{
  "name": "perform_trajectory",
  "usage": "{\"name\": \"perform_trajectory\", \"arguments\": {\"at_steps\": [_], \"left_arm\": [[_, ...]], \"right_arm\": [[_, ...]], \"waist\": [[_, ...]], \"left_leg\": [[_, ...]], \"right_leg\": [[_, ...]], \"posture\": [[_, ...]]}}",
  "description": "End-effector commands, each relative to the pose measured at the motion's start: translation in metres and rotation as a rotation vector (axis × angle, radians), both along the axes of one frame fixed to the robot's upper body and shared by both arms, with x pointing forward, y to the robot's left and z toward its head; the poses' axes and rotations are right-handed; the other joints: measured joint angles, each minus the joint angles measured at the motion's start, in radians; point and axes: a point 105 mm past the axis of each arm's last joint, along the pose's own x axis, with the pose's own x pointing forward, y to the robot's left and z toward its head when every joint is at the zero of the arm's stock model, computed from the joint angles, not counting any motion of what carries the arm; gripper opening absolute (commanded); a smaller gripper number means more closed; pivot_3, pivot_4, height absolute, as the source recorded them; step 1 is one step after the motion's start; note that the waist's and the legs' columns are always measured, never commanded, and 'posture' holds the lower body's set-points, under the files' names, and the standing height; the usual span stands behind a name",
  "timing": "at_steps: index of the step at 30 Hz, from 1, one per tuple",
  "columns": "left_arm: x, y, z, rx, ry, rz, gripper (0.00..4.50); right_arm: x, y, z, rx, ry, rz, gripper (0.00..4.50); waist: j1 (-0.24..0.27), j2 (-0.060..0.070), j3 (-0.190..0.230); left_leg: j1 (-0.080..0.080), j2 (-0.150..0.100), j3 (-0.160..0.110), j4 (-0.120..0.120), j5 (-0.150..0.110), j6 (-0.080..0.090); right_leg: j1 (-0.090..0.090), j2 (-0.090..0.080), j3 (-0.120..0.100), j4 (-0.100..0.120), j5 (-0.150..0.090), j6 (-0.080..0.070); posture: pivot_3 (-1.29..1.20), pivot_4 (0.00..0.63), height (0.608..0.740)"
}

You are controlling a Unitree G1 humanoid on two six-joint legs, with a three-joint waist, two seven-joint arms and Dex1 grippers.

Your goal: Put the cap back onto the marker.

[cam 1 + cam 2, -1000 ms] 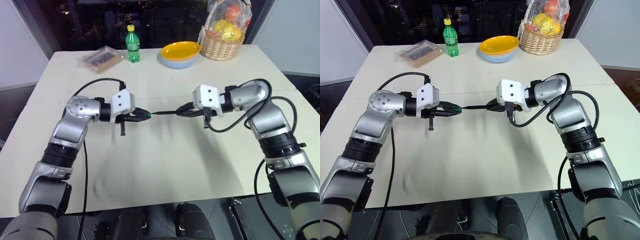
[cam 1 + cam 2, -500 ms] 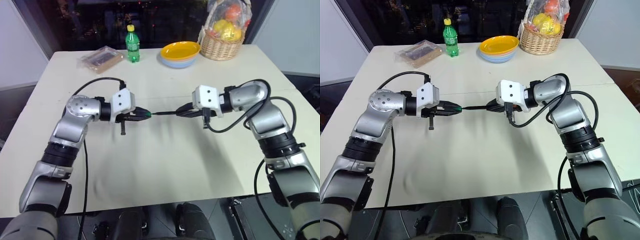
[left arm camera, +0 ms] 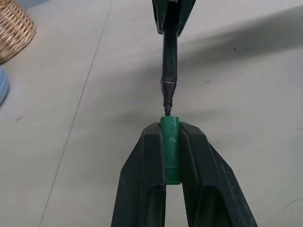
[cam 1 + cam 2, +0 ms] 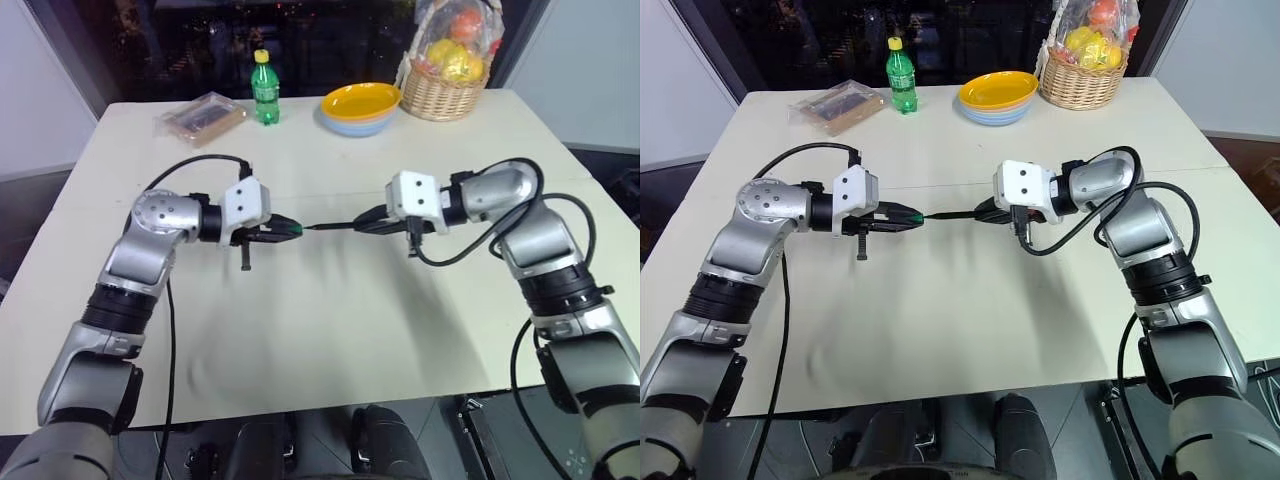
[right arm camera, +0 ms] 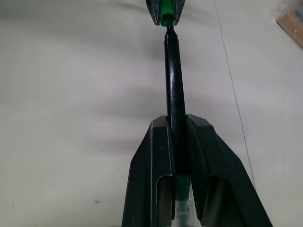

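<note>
Left eye view: over the matte cream desk (image 4: 330, 330), both metal arms bend inward, wrists level. Right pincer (image 4: 362, 224), at 3 o'clock, clamps the thin black plastic marker (image 3: 169, 61); left pincer (image 4: 292, 229), at 9 o'clock, grips the tiny bright green tubular cap (image 3: 170, 146). Marker tip meets the cap's mouth at centre.

bright green cap (image 3: 170, 142), black marker (image 5: 174, 85), yellow bowl (image 4: 361, 101), cream table (image 4: 330, 320)
</note>
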Motion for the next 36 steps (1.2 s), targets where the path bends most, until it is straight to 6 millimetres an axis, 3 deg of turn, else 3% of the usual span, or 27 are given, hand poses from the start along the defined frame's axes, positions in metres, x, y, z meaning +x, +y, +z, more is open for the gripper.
{"name": "perform_trajectory", "arguments": {"at_steps": [1,36], "left_arm": [[-0.002,0.0,0.014,-0.007,-0.051,-0.009,0.0],[-0.008,-0.019,0.018,-0.035,-0.056,-0.066,0.0]], "right_arm": [[-0.001,-0.002,0.015,0.006,-0.05,0.006,0.02],[-0.01,0.014,0.009,0.02,-0.026,0.051,0.02]], "waist": [[0.0,0.0,0.0],[0.0,0.0,0.0]], "left_leg": [[0.0,0.0,0.0,0.0,0.0,0.0],[0.0,0.0,0.0,0.0,0.0,0.0]], "right_leg": [[0.0,0.0,0.0,0.0,0.0,0.0],[0.0,0.0,0.0,0.0,0.0,0.0]], "posture": [[0.0,0.15,0.74],[0.0,0.15,0.74]]}}
